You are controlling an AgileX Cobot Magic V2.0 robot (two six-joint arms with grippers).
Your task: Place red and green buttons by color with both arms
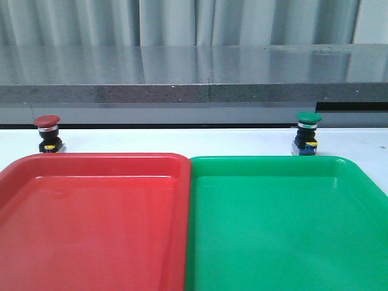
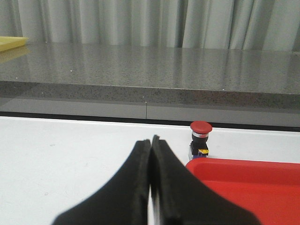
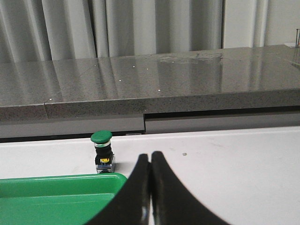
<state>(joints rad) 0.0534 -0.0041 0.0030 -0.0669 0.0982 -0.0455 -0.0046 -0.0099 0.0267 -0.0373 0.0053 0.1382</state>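
The red button [image 1: 47,133] stands upright on the white table just behind the red tray's far left corner; the left wrist view shows this red button [image 2: 200,139] too. Upright behind the green tray's far right side is the green button [image 1: 307,133], seen also as the green button [image 3: 102,151] in the right wrist view. My left gripper [image 2: 151,139] is shut with nothing in it, short of the red button and off to its side. My right gripper [image 3: 150,155] is likewise shut and empty, beside the green button. Neither gripper appears in the front view.
A red tray [image 1: 91,162] and a green tray [image 1: 273,165] lie side by side at the front, touching, both with nothing in them. A grey stone ledge [image 1: 194,85] runs along the back of the table. A yellow tray [image 2: 10,43] sits on the ledge.
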